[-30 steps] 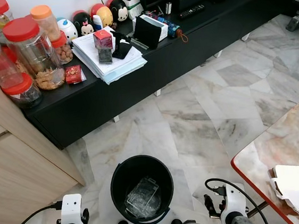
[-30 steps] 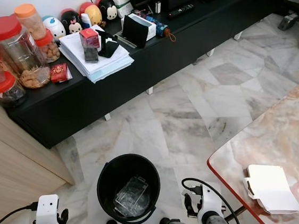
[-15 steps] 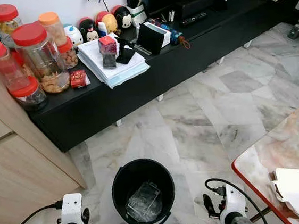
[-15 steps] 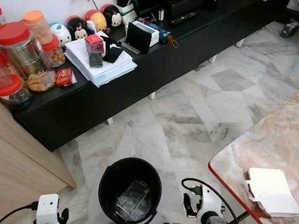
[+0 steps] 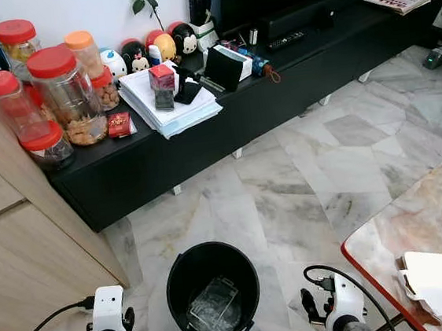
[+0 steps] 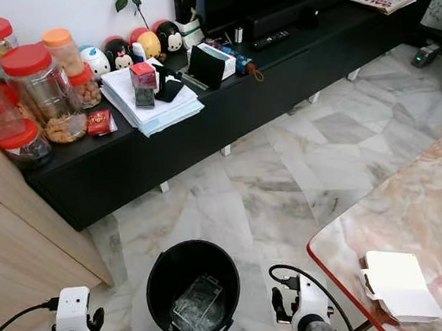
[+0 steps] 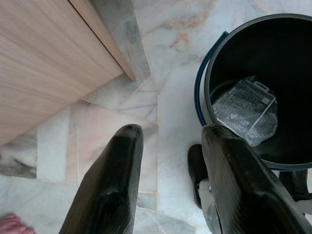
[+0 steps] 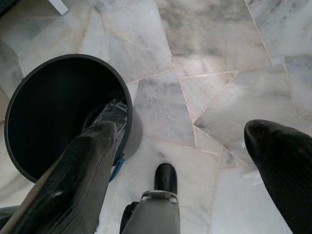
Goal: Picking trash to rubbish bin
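Head views: black bin (image 5: 212, 293) on marble floor (image 5: 287, 190), clear wrapper (image 5: 213, 307) inside; white box (image 5: 435, 285) on counter (image 5: 440, 214) at 4 o'clock.
Left wrist: left claw (image 7: 168, 141) open, empty, beside bin.
Right wrist: right claw (image 8: 195, 146) wide open, empty.

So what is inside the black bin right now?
The black bin holds one crumpled clear plastic container lying on its bottom. Whatever lies beneath the plastic is covered, and the near inner wall is hidden by the rim.
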{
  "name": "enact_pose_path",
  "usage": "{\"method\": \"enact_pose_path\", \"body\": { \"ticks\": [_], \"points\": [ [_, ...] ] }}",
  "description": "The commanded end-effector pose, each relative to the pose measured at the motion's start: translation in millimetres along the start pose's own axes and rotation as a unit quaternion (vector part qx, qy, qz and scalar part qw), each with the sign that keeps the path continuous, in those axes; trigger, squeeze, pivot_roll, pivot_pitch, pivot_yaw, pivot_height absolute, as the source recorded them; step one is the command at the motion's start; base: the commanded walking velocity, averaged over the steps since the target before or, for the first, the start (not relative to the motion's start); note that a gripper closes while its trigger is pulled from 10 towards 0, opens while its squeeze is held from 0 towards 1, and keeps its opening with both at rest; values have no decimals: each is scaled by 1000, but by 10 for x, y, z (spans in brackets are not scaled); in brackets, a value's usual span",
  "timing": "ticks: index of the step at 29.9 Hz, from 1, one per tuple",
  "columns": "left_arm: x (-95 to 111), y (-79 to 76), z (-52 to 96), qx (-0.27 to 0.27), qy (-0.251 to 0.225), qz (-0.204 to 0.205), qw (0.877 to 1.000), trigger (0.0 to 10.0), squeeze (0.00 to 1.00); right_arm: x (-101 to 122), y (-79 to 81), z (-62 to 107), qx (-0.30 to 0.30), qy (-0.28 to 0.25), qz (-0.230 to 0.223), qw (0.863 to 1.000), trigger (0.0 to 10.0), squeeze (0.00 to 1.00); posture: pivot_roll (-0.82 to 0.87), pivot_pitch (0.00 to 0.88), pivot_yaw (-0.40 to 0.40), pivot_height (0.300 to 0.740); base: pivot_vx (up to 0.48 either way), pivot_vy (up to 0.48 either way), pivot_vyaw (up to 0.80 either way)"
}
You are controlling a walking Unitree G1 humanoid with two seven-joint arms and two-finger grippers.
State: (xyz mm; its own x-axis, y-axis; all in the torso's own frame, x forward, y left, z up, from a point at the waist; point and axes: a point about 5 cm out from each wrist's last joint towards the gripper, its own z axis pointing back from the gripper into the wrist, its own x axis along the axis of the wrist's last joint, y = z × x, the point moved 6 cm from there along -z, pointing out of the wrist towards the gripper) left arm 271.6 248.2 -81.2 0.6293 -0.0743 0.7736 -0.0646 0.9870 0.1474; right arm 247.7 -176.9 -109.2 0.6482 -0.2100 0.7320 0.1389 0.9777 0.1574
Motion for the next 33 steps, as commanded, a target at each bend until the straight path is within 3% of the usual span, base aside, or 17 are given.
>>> {"method": "enact_pose_path", "body": {
  "ticks": [1, 7, 33],
  "points": [
    [-117, -2, 28, 1, 17, 9, 1000, 10000, 0, -108, -39, 32, -5, 15, -5, 1000, 10000, 0, 156, 129, -54, 740, 0, 0, 0],
    [-111, -7, 27, 0, 15, 10, 1000, 10000, 0, -115, -38, 34, -5, 16, -4, 1000, 10000, 0, 156, 128, -55, 740, 0, 0, 0],
    [-79, -9, 16, 1, 12, 11, 1000, 10000, 0, -115, -25, 32, -2, 17, -1, 1000, 10000, 0, 154, 130, -56, 740, -276, 0, 0]
  ]
}}
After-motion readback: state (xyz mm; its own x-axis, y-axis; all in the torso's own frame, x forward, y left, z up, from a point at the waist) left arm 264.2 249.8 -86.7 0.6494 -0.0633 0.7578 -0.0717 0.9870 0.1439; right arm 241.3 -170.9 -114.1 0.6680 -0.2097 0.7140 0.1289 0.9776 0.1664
